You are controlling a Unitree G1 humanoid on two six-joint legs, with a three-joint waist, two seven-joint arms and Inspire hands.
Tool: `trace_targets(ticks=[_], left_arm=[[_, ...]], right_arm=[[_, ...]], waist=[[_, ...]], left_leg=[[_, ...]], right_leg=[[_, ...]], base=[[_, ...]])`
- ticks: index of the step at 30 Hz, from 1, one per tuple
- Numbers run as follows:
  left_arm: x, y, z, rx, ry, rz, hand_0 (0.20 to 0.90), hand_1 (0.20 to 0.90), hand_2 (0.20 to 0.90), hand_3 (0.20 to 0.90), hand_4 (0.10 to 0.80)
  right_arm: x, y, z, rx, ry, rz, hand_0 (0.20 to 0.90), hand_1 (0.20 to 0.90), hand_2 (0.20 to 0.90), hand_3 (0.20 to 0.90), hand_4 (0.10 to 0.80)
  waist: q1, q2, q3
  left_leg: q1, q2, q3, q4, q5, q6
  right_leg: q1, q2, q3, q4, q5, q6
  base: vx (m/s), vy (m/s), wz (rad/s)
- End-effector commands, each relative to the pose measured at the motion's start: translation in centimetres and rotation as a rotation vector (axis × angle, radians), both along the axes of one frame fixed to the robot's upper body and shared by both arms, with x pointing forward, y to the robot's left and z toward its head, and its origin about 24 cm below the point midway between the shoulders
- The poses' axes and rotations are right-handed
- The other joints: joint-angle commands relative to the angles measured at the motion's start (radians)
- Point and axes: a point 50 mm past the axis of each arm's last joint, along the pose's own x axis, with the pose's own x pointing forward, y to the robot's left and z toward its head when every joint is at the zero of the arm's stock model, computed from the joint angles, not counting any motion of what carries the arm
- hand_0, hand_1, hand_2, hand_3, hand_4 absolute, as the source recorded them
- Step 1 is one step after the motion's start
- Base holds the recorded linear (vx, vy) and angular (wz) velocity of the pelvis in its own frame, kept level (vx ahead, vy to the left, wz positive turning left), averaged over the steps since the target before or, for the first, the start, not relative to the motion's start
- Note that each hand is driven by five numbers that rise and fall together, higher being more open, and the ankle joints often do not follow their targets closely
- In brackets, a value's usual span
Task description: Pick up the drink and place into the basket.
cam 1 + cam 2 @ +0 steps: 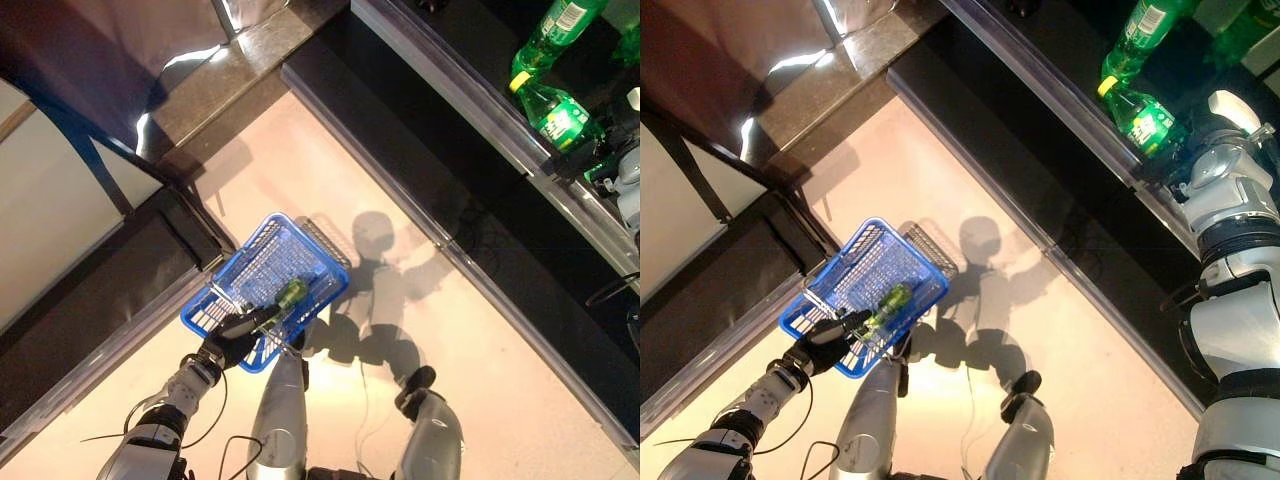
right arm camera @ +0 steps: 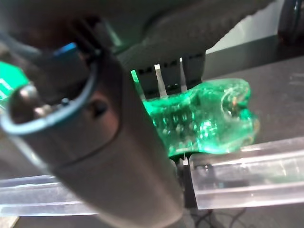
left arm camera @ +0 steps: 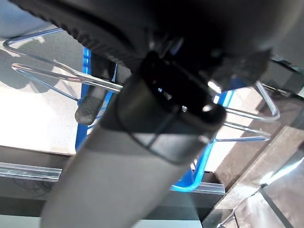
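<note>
Reaching toward the shelf (image 1: pixel 1060 90), the right hand (image 2: pixel 142 156) sits against a green bottle (image 2: pixel 209 123), its grasp impossible to judge, while the left hand (image 1: pixel 232 338) grips the blue basket (image 1: pixel 250 262), which already holds one bottle (image 1: pixel 291 294). A firm wrap around the bottle's body should come before lifting; no label text is legible.

Count of objects by kind.
One blue basket (image 1: pixel 262 262) holds one green bottle (image 1: pixel 291 294); two more green bottles, one upper (image 1: pixel 1137 38) and one lower (image 1: pixel 1144 120), lie on one dark shelf (image 1: pixel 1060 75). Two robot hands show: left hand (image 1: pixel 827 335), right hand (image 2: pixel 95 123).
</note>
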Motion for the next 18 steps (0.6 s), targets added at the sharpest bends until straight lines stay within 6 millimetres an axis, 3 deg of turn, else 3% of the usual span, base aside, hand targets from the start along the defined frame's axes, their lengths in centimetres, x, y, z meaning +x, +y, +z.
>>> trace_targets(ticks=[1, 18], left_arm=[[-3.66, 0.55, -2.15, 0.039, 0.075, -0.114, 0.300, 0.300, 0.300, 0.200, 0.100], [-3.76, 0.42, -2.23, 0.033, 0.074, -0.115, 0.300, 0.300, 0.300, 0.200, 0.100]], right_arm=[[-0.30, 0.28, 4.00, -0.070, -0.119, -0.034, 0.300, 0.300, 0.300, 0.200, 0.100], [-0.49, -0.28, 3.50, -0.052, -0.111, -0.052, 0.300, 0.300, 0.300, 0.200, 0.100]], waist=[[0.042, 0.019, -0.071], [0.042, 0.025, -0.068]], left_leg=[[0.026, 0.036, -0.002, -0.127, 0.068, 0.028], [0.019, 0.038, 0.003, -0.126, 0.070, 0.028]], right_leg=[[-0.166, -0.043, 0.041, 0.059, 0.090, 0.027], [-0.174, -0.043, 0.041, 0.063, 0.087, 0.026]], base=[[0.000, 0.000, 0.00], [0.000, 0.000, 0.00]])
